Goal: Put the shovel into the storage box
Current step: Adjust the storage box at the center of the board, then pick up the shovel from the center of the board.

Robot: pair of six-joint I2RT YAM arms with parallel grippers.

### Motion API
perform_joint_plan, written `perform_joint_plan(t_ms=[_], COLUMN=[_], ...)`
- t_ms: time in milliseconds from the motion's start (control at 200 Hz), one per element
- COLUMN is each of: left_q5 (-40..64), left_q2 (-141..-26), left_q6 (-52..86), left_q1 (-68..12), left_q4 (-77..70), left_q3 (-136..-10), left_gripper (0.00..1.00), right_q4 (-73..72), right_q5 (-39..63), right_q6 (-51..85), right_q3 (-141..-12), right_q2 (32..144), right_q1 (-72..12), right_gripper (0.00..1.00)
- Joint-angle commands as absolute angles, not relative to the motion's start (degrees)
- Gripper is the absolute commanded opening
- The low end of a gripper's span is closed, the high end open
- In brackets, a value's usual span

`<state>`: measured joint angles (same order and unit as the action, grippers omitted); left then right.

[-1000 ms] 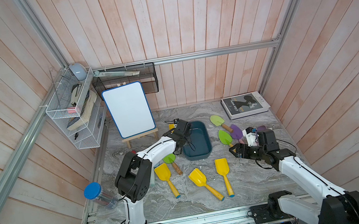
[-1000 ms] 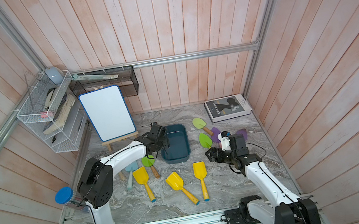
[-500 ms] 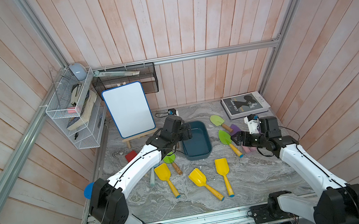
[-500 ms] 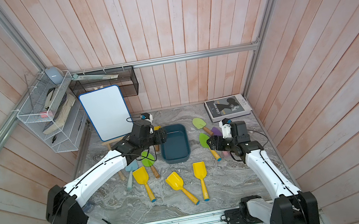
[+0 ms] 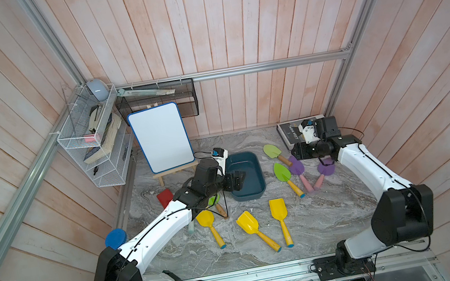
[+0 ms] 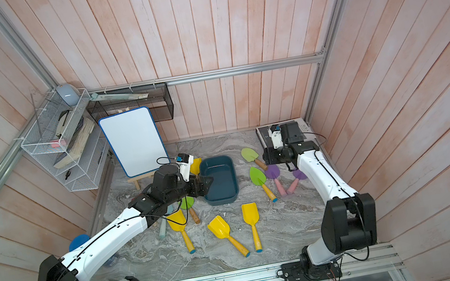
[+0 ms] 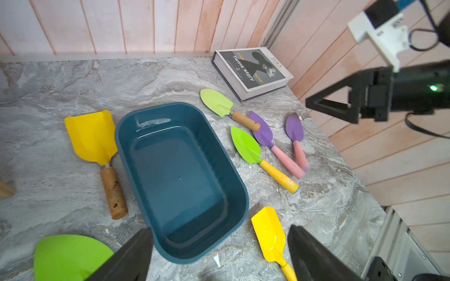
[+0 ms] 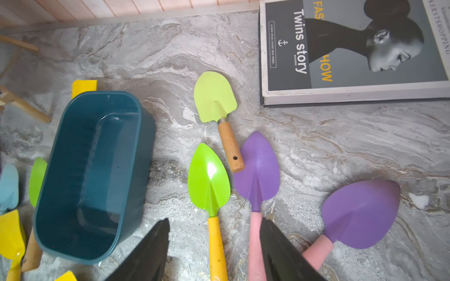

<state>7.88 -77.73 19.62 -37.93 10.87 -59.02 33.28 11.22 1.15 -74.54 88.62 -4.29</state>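
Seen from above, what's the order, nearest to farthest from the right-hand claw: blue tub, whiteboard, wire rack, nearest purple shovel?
From the right gripper, in a top view:
1. Purple shovel, close beside it.
2. Storage box, mid-table.
3. Whiteboard, back left.
4. Wire rack, on the left wall.

Book [image 8: 353, 48], cover: white title "Twins story", set sideways, w/ small anchor sign beside it. Yellow letters partly cut off: "FAS…" and "…HOW". Cover edge: "…ERSTSHOPPING", start cropped. Boxed small print too fine to read. Left wrist view, same book [image 7: 253, 70]: edge txt reads approx. "ALILA".
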Motion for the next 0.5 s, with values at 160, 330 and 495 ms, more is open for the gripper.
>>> perform_joint_plan(t_ms=[160,330,495], left_q5=[12.39,14.04,14.84], left_q2=[-75.53,-77.26,-78.31], left_q6=[17.44,17.08,17.36], left_q1=[-37.97,-37.63,-37.44], left_q4=[5.14,5.01,5.0], left_q3=[-58.25,-59.4,-60.1], left_gripper=[0.94,0.96,0.98], right_q4=[37.76,38.13,40.6], right_q5=[6.32,6.67,5.86], right_q6=[-11.45,-13.24,-14.25], right_q3=[-84.47,-90.28,-97.22], right_q2=[102.01,111.04,119.18], right_q1=[-4.17,-5.25,-6.71], right_gripper=[0.52,0.5,0.49])
